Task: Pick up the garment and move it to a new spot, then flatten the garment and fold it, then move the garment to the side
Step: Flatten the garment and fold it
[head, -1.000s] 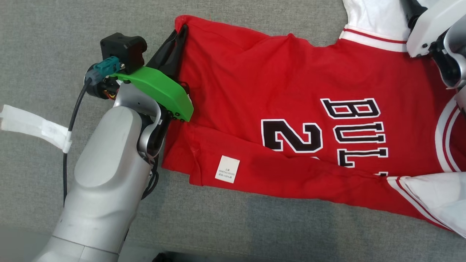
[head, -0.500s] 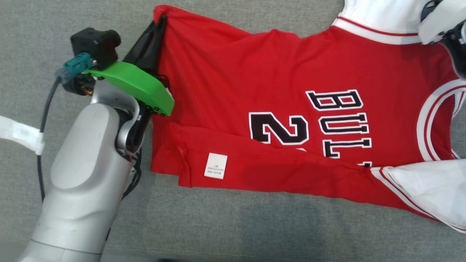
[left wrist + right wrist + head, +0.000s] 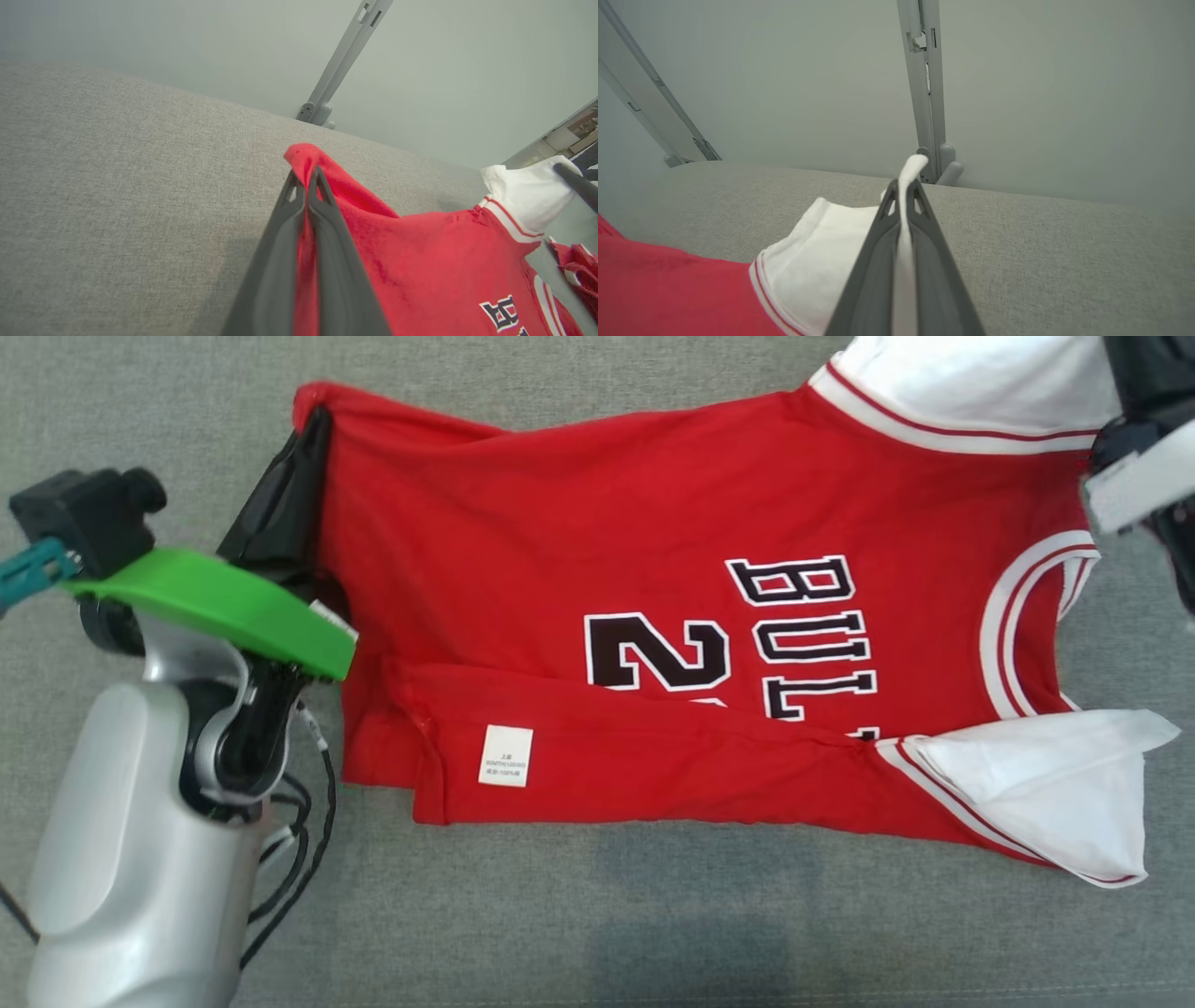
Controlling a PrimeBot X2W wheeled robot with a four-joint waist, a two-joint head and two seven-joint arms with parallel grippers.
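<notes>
The garment is a red jersey with black lettering and white sleeves, spread on the grey cushion. Its near edge is folded over, showing a white label. My left gripper is shut on the hem's far left corner; the left wrist view shows red cloth pinched between its tips. In the right wrist view my right gripper is shut on the far white sleeve, a strip of which pokes out past the tips. The right arm's white housing sits at the far right, with that grip past the top edge of the head picture.
The grey fabric surface stretches on all sides of the jersey. Grey metal posts stand behind its far edge against a pale wall. Black cables hang beside my left forearm. The other white sleeve lies flat at the near right.
The whole head picture has slid left, so the camera has moved. My right gripper has shut on the white sleeve. The left gripper keeps its hold on the hem corner.
</notes>
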